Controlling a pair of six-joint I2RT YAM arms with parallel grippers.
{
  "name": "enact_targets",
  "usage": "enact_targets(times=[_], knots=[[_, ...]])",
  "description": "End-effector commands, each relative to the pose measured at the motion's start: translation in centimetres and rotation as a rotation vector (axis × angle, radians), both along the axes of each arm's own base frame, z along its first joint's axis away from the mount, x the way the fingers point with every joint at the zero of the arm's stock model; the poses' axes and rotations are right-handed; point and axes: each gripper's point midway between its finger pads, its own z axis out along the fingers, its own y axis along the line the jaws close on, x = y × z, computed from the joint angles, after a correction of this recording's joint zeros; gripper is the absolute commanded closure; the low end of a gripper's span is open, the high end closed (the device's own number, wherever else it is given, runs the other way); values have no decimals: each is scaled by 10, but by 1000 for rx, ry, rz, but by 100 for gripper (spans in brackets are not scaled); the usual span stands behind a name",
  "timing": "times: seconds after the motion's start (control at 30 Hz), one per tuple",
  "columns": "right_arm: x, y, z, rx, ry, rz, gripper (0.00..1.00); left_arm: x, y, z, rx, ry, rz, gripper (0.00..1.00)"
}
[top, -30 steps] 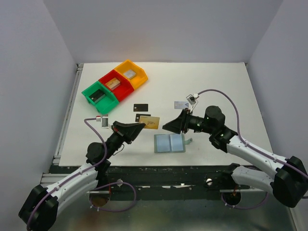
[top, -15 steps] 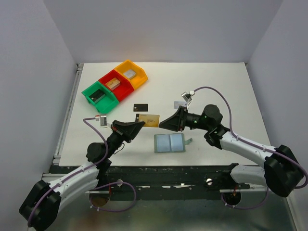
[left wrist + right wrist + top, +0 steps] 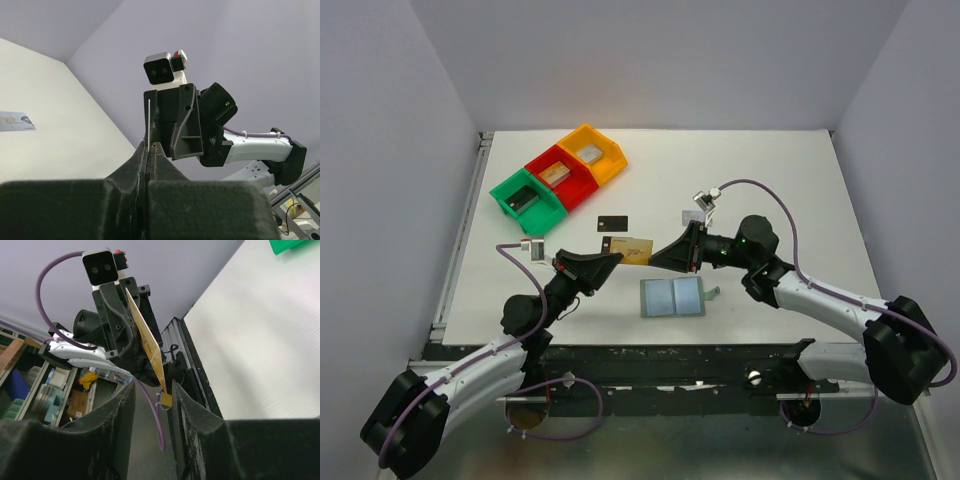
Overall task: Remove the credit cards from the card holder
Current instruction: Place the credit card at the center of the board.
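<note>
The left gripper (image 3: 615,259) is pressed together on the lower edge of a gold card (image 3: 634,249), holding it up off the table (image 3: 770,180); in the left wrist view its fingers (image 3: 160,155) meet on the card, seen edge-on as a thin pale line (image 3: 149,120). Back and to the left stand three bins (image 3: 560,177), green, red and yellow, in a slanted row, with a black, a tan and a grey block inside in that order. A black card (image 3: 612,223) lies flat just behind the gold one, and a second black card (image 3: 608,241) shows only as a dark strip at its left edge. The right gripper (image 3: 657,263) faces the left one with its fingers spread, and the gold card (image 3: 144,337) reaches into the gap between them (image 3: 151,386). The card holder (image 3: 672,297) lies open and flat near the front edge, below both grippers. A silvery card (image 3: 694,217) lies farther back, partly hidden by the right wrist camera.
</note>
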Motion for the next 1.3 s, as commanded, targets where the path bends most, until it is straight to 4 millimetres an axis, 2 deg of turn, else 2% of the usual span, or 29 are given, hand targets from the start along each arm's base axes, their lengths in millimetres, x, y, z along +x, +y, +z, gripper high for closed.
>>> enact_targets(times=[0.0,0.1,0.27,0.4,0.43,0.47,0.5,0.53,0.57,0.7,0.77,0.83,0.9,0.97,1.17,1.27], knots=[[1,5,14,23,-48,26,58,-8,-1,14,-26,-50,-30,100],[1,7,15,24,-49,33,62,-8,-1,14,-27,-53,-29,100],[-2,9,19,28,-57,55,73,-8,-3,11,-25,-43,-35,100],[-4,8,22,25,-69,54,93,-5,-2,6,-19,-18,-25,100],[-2,7,22,22,-70,42,97,-3,-2,2,-14,10,-17,83],[1,6,20,4,-57,25,100,2,-1,-4,-6,54,-1,55],[5,3,20,-17,-54,1,100,10,2,-14,14,119,33,37],[10,-2,18,-41,-44,-23,100,15,8,-21,32,159,78,12],[17,-8,18,-59,-46,-60,100,23,16,-31,64,211,141,1],[56,-43,-3,-236,23,-221,100,34,60,-44,158,288,388,1],[73,-60,-25,-335,102,-271,100,36,81,-45,200,322,492,1],[92,-72,-47,-440,164,-308,100,37,93,-50,255,348,550,1],[106,-80,-69,-556,192,-329,100,36,95,-59,316,386,562,1],[122,-82,-85,-634,217,-327,100,35,90,-63,359,403,532,1],[151,-65,-114,-705,285,-211,100,29,64,-62,410,364,400,1],[168,-64,-129,-747,301,-193,100,28,67,-68,443,387,402,1]])
